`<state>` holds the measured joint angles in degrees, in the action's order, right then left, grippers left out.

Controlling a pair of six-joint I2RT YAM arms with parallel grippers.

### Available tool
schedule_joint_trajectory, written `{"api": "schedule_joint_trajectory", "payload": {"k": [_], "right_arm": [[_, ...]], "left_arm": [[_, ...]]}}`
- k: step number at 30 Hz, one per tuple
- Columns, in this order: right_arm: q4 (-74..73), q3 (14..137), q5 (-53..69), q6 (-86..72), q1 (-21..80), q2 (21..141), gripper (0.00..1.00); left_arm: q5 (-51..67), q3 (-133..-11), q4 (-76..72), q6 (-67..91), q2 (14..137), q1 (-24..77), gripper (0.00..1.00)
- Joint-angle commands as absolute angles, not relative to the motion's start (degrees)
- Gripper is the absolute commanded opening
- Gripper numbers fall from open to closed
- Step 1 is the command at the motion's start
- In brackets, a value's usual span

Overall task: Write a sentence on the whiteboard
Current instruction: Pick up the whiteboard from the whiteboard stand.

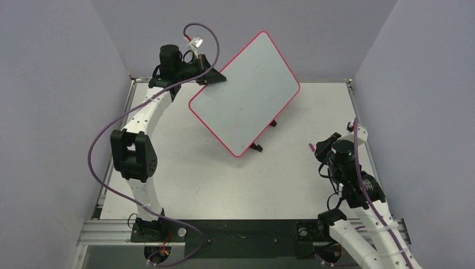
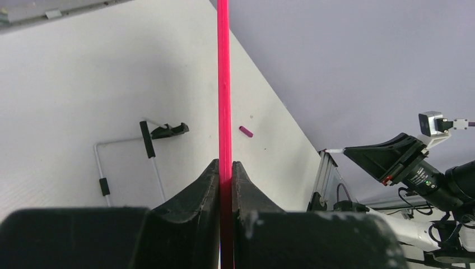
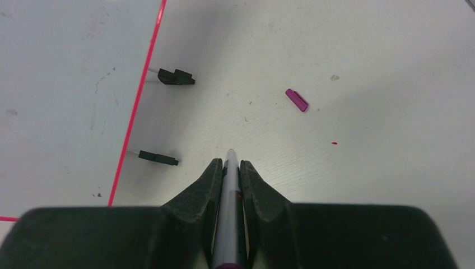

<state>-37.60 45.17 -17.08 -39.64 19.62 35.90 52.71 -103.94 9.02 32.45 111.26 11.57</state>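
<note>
Your left pincer [image 2: 225, 166] is clamped on the thin pink-red rim of the whiteboard [image 1: 243, 92], which stands tilted over the far half of the counter [image 1: 190, 185]. Your right pincer [image 3: 231, 163] is closed around a marker [image 3: 228, 196] with a smooth, pale barrel, its tip poking out past the fingers. The board is a rounded-corner rectangle with a faintly smudged white face. The right wrist view shows two black clip feet [image 3: 176, 77] beside the board's edge and a small purple cap [image 3: 296, 100] lying on the matte counter. The left wrist view shows the board only edge-on, as a pink line.
</note>
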Motion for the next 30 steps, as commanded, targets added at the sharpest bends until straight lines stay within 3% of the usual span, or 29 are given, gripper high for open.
{"api": "schedule_joint_trajectory", "payload": {"k": [1,11,30], "right_arm": [[-35.6,44.9,-17.6,-39.8,20.2,36.2,0.00],[-35.6,44.6,-17.6,-40.1,20.3,36.1,0.00],[-36.2,44.0,-18.0,-40.0,20.4,34.7,0.00]], "left_arm": [[54.1,-105.1,-2.3,37.6,103.7,11.4,0.00],[41.0,-97.0,-2.6,36.2,98.5,12.4,0.00],[38.3,-93.7,-2.9,35.4,100.9,15.7,0.00]]}}
